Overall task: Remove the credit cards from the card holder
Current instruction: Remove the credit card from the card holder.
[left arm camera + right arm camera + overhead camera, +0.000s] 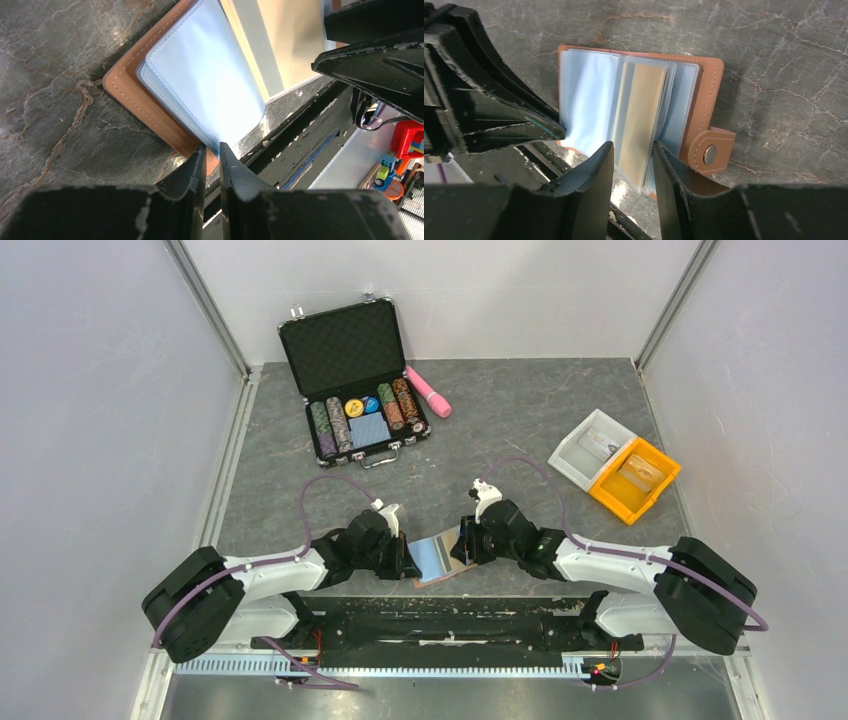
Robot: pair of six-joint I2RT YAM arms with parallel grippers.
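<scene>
Left hand (211, 150) nearly closed, pinching a corner of the card holder (437, 558), which lies open at the middle of the worktop's (520, 430) near edge. Right hand (631, 150) partly open, straddling a clear sleeve holding a tan credit card (641, 110).
</scene>
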